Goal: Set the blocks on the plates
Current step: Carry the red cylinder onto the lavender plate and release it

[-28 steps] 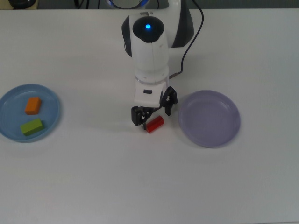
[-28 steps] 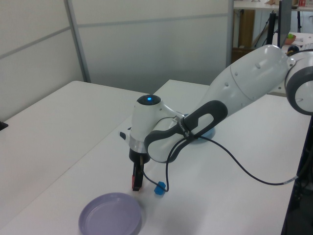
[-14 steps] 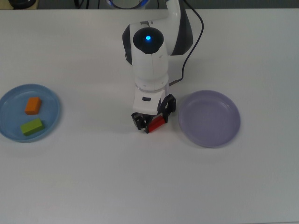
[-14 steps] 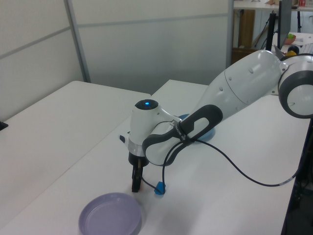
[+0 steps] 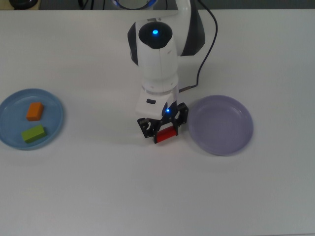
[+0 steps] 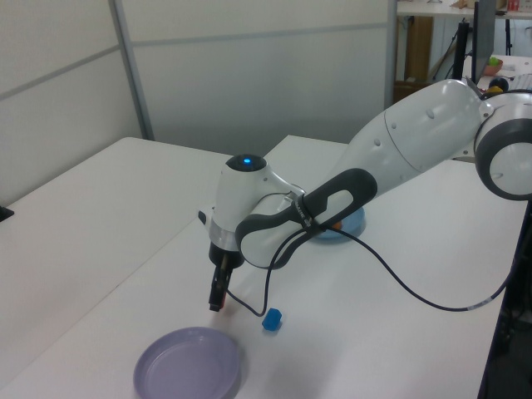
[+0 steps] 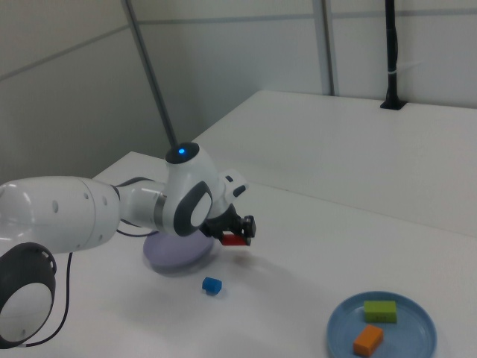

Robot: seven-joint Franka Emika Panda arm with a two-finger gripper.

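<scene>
In the top view we see the gripper [image 5: 164,129] pointing down from the white arm [image 5: 156,54], its two black fingers closed on the red cylinder [image 5: 166,134], which lies crosswise between them. In the right view the cylinder [image 7: 235,239] hangs in the gripper [image 7: 237,233] clear above the white table [image 7: 462,186].

From the gripper, in the top view, the lavender plate [image 5: 220,125] sits at three o'clock, its near rim just beside the fingers; it holds no block. In the left view the gripper [image 6: 216,299] hovers just behind this plate [image 6: 189,364]. The small blue cube [image 6: 271,319] rests on the table near the gripper, to the left view's right of it and apart from the plate. In the right view the cube [image 7: 212,285] lies on the table below and to the right view's left of the held cylinder; we cannot find the cube in the top view, where the arm covers that area.

Well apart at nine o'clock in the top view is the light blue plate [image 5: 51,105], carrying the orange block [image 5: 35,111] and, just below it, the lime-green block [image 5: 33,133]. The two blocks lie close but not touching.
</scene>
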